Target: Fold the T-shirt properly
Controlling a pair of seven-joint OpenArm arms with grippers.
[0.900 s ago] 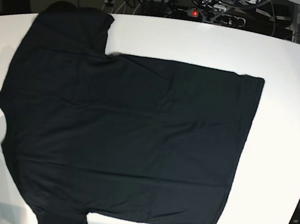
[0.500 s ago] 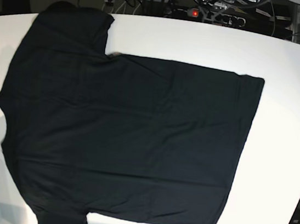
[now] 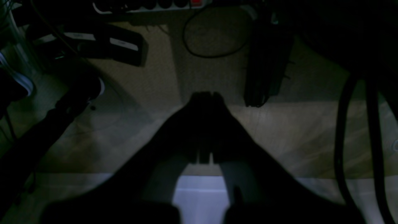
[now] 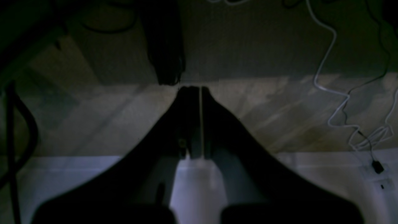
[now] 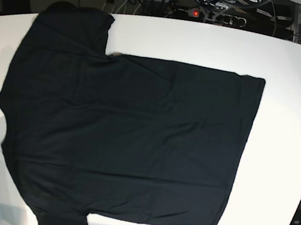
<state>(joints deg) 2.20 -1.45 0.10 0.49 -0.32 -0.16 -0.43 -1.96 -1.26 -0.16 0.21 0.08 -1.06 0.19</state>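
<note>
While both grippers, left gripper [image 3: 205, 95] and right gripper [image 4: 194, 88], hang pressed together and empty off the table [image 5: 291, 59], we note the T-shirt [image 5: 124, 142] lies flat, long axis left-right; neither arm is visibly nearer.

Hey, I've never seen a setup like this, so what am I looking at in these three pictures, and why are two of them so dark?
This is a two-armed robot meant to fold laundry. The bright picture is from a fixed camera looking down on a white table, where a black T-shirt lies spread flat, its sleeves toward that picture's left. Both grippers show there only at the top edge. The two dark pictures come from cameras mounted on the robot's wrists. Each looks along its own pincer: the left gripper and the right gripper. Both are shut and hold nothing, and they look at a dim floor with cables, not at the shirt.
</note>
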